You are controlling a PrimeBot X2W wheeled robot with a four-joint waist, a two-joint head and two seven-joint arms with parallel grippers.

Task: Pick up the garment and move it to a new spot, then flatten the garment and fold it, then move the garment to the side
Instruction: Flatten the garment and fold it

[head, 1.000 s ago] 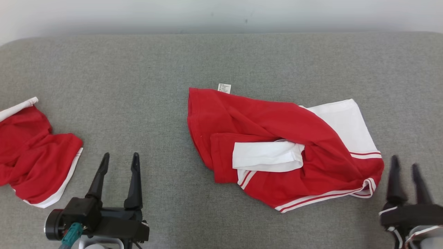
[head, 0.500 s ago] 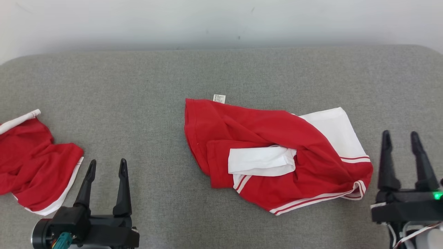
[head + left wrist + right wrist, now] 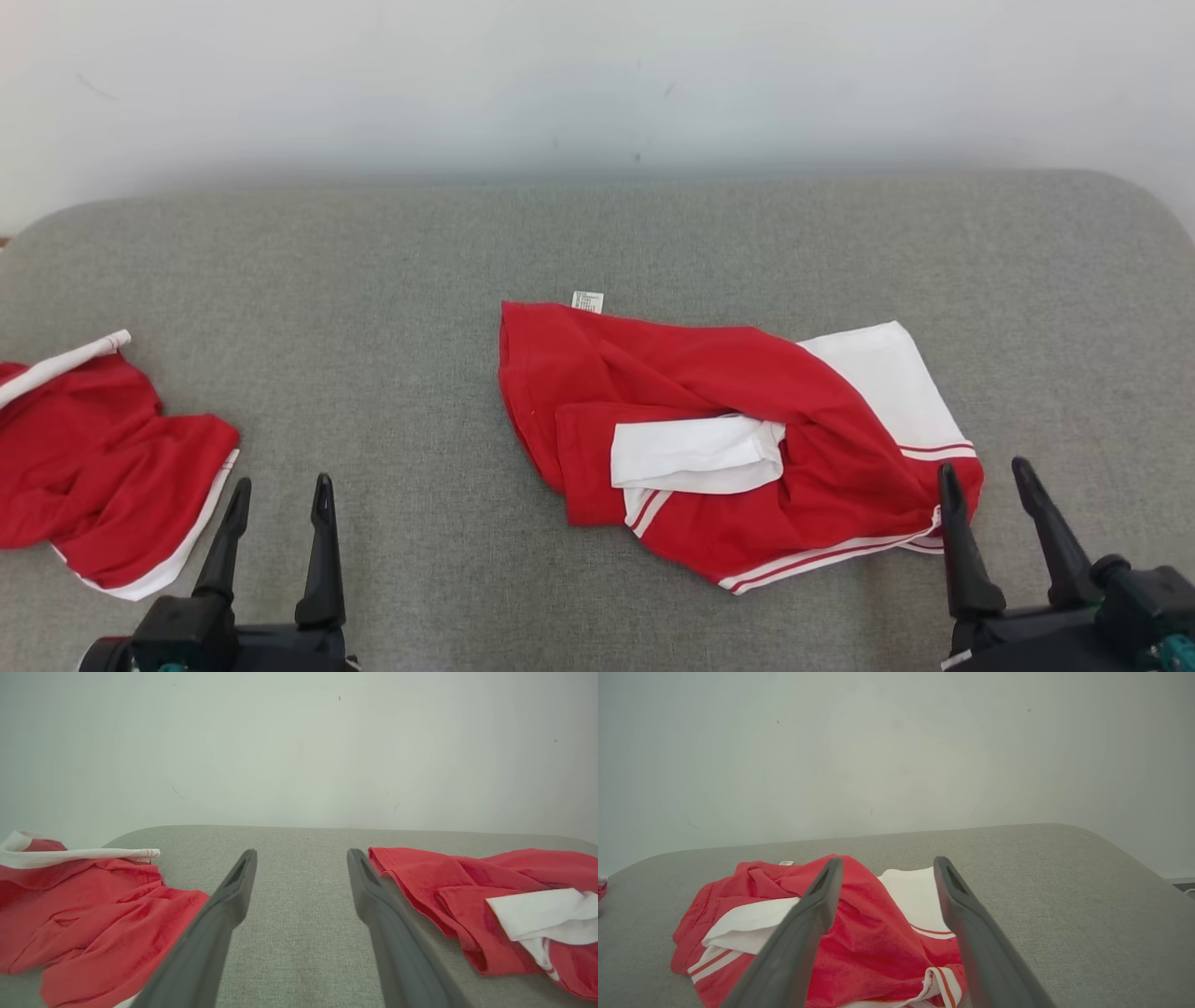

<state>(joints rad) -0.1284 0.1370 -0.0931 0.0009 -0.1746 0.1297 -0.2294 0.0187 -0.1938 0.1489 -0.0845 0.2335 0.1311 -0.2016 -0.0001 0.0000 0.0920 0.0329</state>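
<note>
Two holds called for, by the look: pinch garment (image 3: 700, 392) at striped hem (image 3: 822, 558) and at plain red edge. Expect light, limp, soft cloth, sagging once lifted. Lies crumpled at middle of worktop (image 3: 373, 271). Bring left gripper (image 3: 284, 479) and right gripper (image 3: 983, 462), jaws wide apart and empty, from worktop's near edge

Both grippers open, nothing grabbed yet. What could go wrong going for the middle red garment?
1. The garment lies bunched in overlapping layers with a white flap folded over it; a pinch may catch several layers, so it may lift twisted.
2. A second red garment lies beside the left gripper; it could be grabbed by mistake.
</note>
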